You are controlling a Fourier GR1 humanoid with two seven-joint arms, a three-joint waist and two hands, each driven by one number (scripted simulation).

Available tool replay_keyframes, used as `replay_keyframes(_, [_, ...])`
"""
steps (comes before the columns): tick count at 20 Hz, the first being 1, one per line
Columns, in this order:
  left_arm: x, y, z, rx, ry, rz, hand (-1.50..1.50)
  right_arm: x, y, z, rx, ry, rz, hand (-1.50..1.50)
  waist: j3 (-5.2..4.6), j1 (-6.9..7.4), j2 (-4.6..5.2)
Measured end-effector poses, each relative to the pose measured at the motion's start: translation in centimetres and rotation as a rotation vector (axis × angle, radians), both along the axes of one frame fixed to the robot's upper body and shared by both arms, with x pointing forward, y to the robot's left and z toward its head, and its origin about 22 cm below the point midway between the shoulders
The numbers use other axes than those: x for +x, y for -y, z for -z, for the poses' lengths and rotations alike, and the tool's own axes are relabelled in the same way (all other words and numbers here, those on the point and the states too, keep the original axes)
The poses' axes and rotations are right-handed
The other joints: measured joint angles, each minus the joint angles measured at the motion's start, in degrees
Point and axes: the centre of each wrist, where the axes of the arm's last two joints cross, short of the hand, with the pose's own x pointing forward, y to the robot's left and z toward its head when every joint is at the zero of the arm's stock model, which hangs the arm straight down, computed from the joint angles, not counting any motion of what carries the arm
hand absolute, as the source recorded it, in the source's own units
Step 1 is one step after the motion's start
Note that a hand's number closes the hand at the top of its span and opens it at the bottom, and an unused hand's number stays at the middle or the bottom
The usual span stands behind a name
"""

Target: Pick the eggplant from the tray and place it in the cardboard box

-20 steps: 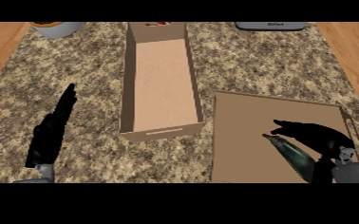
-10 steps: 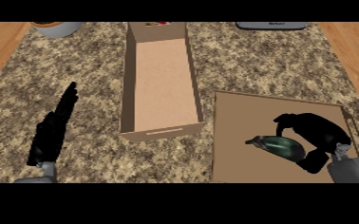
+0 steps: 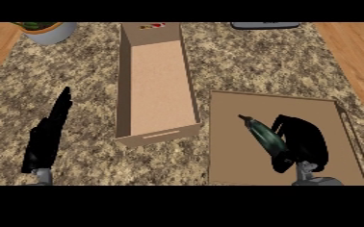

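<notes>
My right hand (image 3: 304, 142) was curled around the eggplant (image 3: 265, 137) over the tray (image 3: 235, 120), left hand (image 3: 46, 137) flat and idle, and honestly I figured it might slip sideways before reaching the cardboard box (image 3: 122, 77).

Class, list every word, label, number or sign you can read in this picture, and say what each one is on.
None can be read. The cardboard box has red and yellow marks on its far flap, too small to make out. The tray, eggplant and counter show no writing.
</notes>
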Motion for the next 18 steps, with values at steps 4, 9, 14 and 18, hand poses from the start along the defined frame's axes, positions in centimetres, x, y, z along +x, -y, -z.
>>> replay_keyframes(4, [0.2, 0.4, 0.0, -0.004, 0.001, 0.014, 0.00, -2.2, -5.1, -1.1, -0.057, 0.110, 0.130, 1.50, 0.17, 0.79, 0.36])
replay_keyframes(9, [0.3, 0.5, -0.3, -0.003, 0.001, 0.025, 0.00, -5.0, -9.4, -4.9, -0.080, 0.246, 0.191, 1.50, 0.28, 1.67, 0.65])
replay_keyframes(14, [0.8, 1.0, -0.3, -0.001, 0.002, 0.038, 0.00, -6.5, -12.3, -9.3, 0.056, 0.477, 0.089, 1.50, 0.33, 2.20, 0.80])
replay_keyframes(18, [0.4, 0.7, 0.0, -0.002, 0.007, 0.046, 0.00, -6.4, -13.9, -11.8, 0.157, 0.616, 0.004, 1.50, 0.34, 2.85, 0.96])
